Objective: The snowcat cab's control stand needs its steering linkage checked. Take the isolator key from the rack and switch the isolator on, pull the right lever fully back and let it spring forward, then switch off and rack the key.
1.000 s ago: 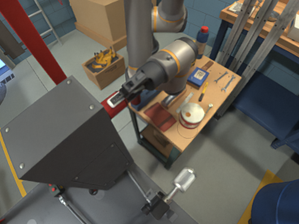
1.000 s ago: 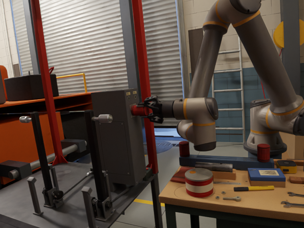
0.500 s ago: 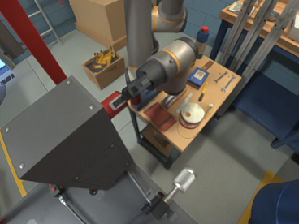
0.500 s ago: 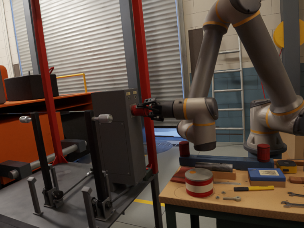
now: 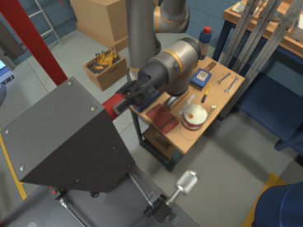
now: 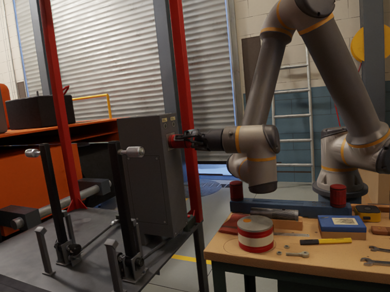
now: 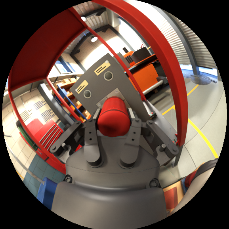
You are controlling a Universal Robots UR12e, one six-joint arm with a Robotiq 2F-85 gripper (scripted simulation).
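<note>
My gripper [image 5: 123, 100] [image 6: 184, 139] [image 7: 113, 116] reaches level toward the right face of the grey control cabinet [image 5: 61, 135] [image 6: 151, 170] [image 7: 106, 85]. The red isolator key [image 5: 113, 105] [image 6: 174, 141] [image 7: 113, 116], a short red cylinder, sticks out of a socket plate on that face, below two round indicators with yellow labels. The right lever [image 5: 181, 187] [image 6: 132, 152] with its silver knob stands upright in front of the cabinet, and a second lever [image 6: 32, 153] stands further left. The blue key rack [image 6: 289, 206] with two red posts sits on the bench behind. The gripper is closed around the red key.
A workbench [image 5: 189, 111] [image 6: 302, 245] to the right carries a red-and-white tin [image 6: 255, 233], a blue box, a yellow-handled tool and wrenches. Red frame posts [image 6: 184, 94] rise just behind the cabinet, close to my wrist. A ladder and cardboard boxes stand beyond.
</note>
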